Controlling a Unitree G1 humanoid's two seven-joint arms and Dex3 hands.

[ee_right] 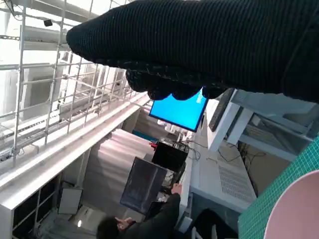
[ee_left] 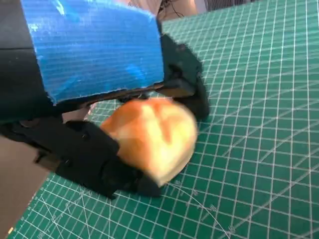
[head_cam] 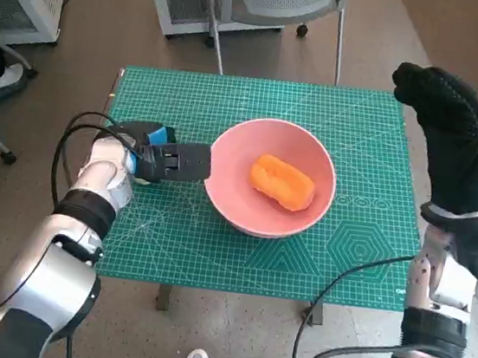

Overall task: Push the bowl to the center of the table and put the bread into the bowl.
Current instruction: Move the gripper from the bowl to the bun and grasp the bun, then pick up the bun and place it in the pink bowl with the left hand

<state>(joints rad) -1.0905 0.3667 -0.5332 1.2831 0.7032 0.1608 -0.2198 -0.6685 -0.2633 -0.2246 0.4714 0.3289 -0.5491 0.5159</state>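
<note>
Small table, top covered edge to edge by a green cutting mat ruled with a pale grid. A single pink bowl stands upright on the mat, about mid-table. Printed hexagon figure lies on the near right of the bowl. Bare gridded mat shows all round the bowl, narrowest toward the far edge.

A pink bowl, roughly mid-table, holds an orange bread loaf lying inside.

A lab or workshop: green cutting mat, blue monitor, metal racking.
</note>
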